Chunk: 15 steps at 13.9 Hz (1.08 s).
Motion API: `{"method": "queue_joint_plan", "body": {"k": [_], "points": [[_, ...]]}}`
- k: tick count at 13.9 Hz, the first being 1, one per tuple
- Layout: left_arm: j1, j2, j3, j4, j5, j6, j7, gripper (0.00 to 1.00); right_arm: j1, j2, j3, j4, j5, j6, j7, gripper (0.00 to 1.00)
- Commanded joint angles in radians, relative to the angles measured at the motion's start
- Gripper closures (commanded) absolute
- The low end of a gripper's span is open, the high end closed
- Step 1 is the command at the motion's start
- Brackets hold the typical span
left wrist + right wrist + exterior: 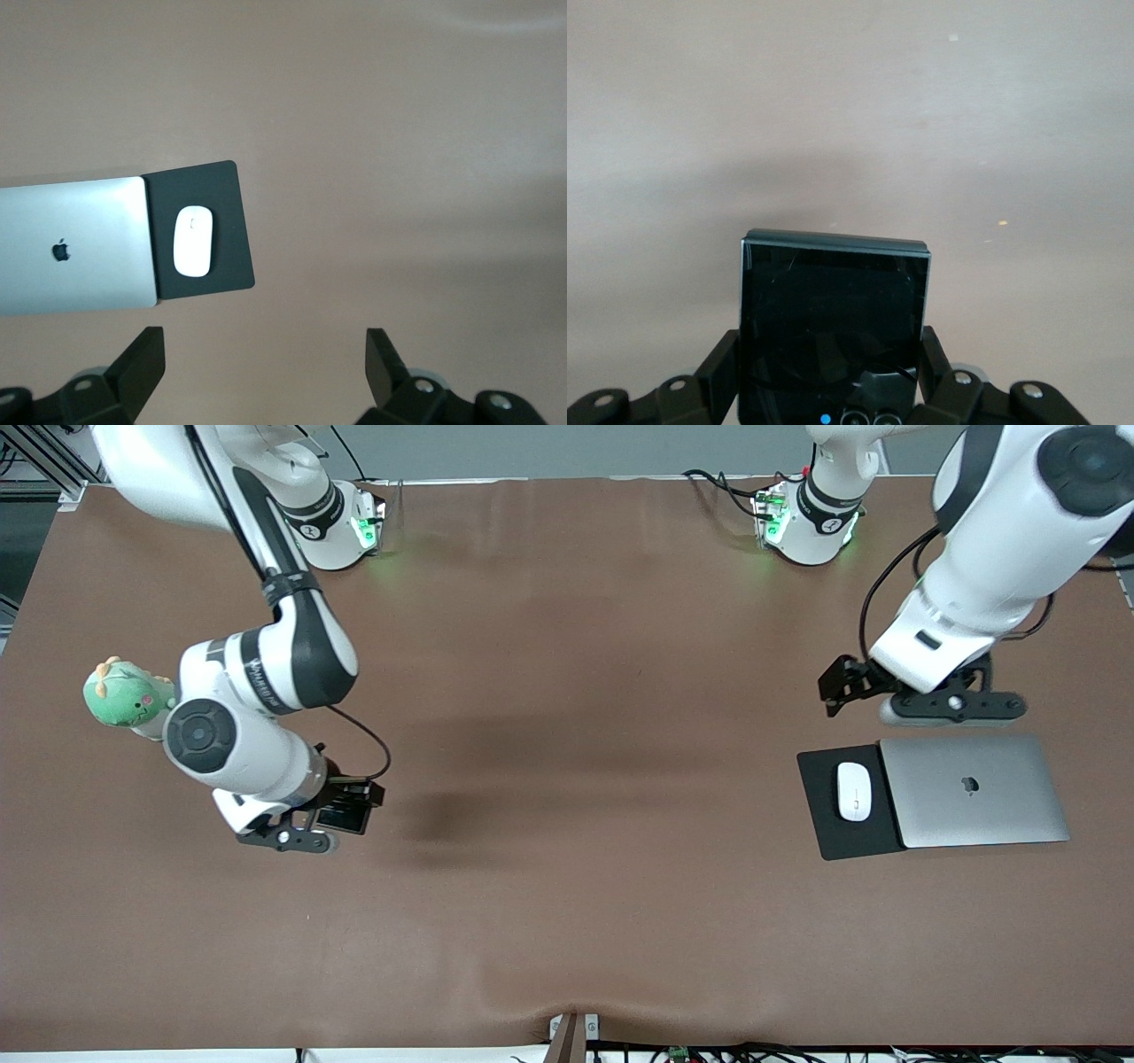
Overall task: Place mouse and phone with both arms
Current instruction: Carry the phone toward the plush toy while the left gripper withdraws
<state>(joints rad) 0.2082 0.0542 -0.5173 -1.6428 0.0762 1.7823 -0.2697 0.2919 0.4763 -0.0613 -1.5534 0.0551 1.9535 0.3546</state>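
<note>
Lighting even, diffuse, from overhead; front view bright, sharp across brown worktop (567, 779). Soft broad shadow on worktop beside phone (344, 816), toward laptop (973, 790); fainter band above it. Laptop lid shows mild sheen, no hard glare. Green glow from base lights spills onto worktop near arm bases. Both wrist views paler, washed, low contrast. Phone screen (833, 328) glossy, dim reflections. Left gripper fingers (142, 367) slightly soft at frame edge.
</note>
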Motion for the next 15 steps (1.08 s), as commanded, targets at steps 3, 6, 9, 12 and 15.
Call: {"method": "queue_joint_plan", "body": {"k": [3,6,9,12,15], "points": [[0.005,0.012,0.006,0.1,-0.015,-0.115,0.036,0.0,-0.135,-0.079,0.02,-0.097,-0.057,-0.004,-0.147,1.0],[-0.045,-0.022,0.06,0.1,-0.035,-0.165,0.038,0.0,-0.197,-0.151,0.021,-0.238,-0.089,0.08,-0.242,1.0],[-0.246,-0.045,0.341,0.109,-0.154,-0.187,0.049,0.0,-0.284,-0.174,0.02,-0.306,-0.09,0.114,-0.365,1.0],[-0.309,-0.047,0.404,0.109,-0.145,-0.187,0.07,0.0,-0.361,-0.218,0.021,-0.428,-0.09,0.223,-0.469,1.0],[-0.316,-0.062,0.401,0.086,-0.082,-0.195,0.075,0.0,-0.379,-0.229,0.018,-0.49,-0.092,0.286,-0.522,1.0]]}}
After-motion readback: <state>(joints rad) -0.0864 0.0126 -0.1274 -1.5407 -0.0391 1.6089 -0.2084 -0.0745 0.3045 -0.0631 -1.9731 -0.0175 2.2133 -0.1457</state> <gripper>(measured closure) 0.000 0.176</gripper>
